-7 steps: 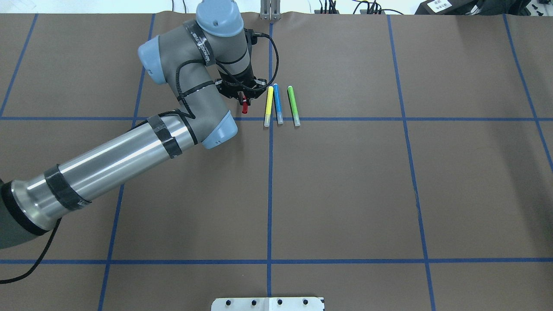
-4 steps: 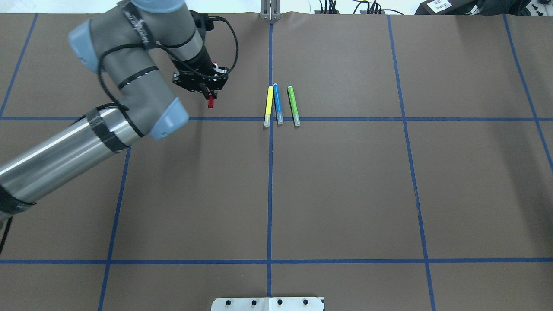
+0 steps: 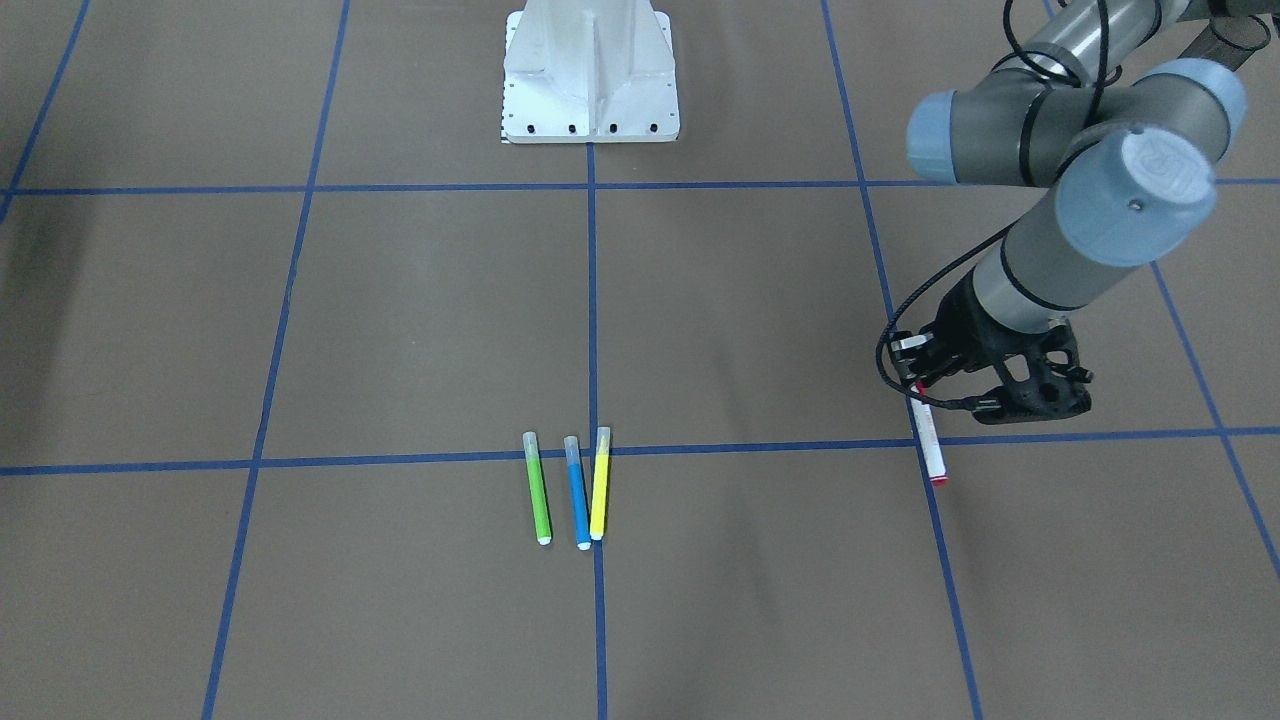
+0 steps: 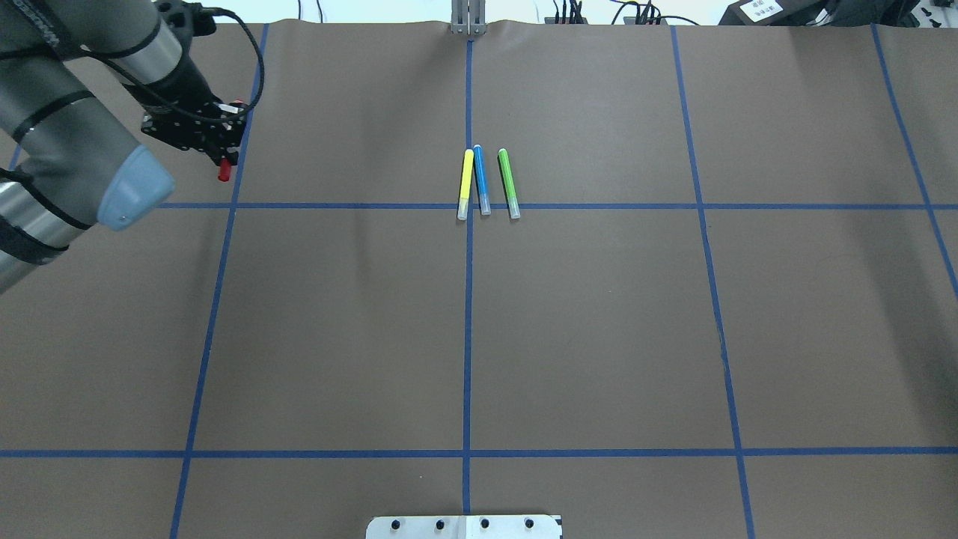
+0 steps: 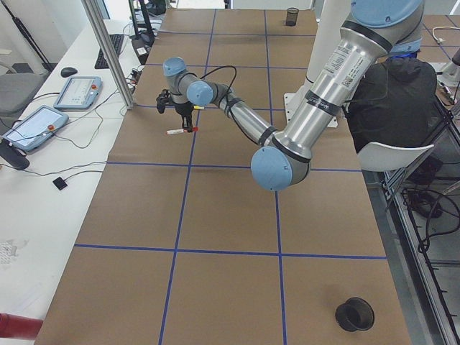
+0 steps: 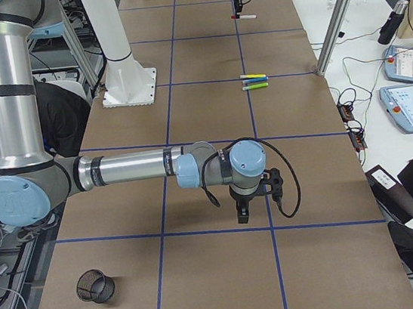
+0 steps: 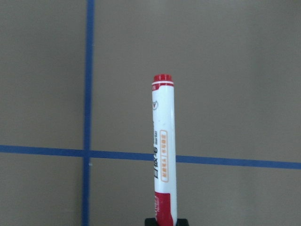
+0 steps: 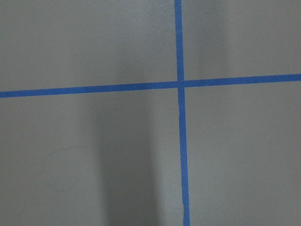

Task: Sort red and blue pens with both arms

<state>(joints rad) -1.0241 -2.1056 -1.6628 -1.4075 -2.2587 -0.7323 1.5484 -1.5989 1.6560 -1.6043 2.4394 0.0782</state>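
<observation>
My left gripper (image 4: 223,157) is shut on the red pen (image 3: 929,440), a white barrel with red ends, over the far left part of the table. The barrel runs straight out from the jaws in the left wrist view as the red pen (image 7: 163,155). From overhead only its red tip (image 4: 223,174) shows under the gripper. The blue pen (image 4: 481,180) lies at mid-table between a yellow marker (image 4: 465,183) and a green marker (image 4: 509,183). My right gripper (image 6: 242,207) hangs low over bare table at the robot's right end. Whether it is open or shut I cannot tell.
The white pedestal (image 3: 590,75) stands at the robot's side of the table. A black cup (image 5: 355,314) sits near the left end and a mesh cup (image 6: 96,285) near the right end. A person (image 5: 392,93) sits behind the robot. Blue tape lines grid the brown surface.
My left arm has swung far to the left with the red pen in its gripper, from beside the yellow marker to the left grid line. The three lying markers have not moved.
</observation>
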